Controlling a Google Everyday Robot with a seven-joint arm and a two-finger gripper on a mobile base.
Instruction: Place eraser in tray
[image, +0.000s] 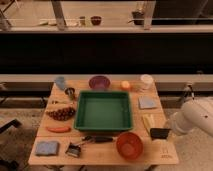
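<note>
Black eraser (160, 133) at end effector (169, 133) — beside green tray (103, 125)

Smooth white rounded arm (194, 120), gripper (167, 131).

White arm reaches leftward, end effector (167, 131) low.

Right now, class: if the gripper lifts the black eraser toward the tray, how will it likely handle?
The eraser looks like a flat block, so probably stiff and unlikely to roll. It seems small beside the green tray, so likely light. The gripper sits at its right end.
</note>
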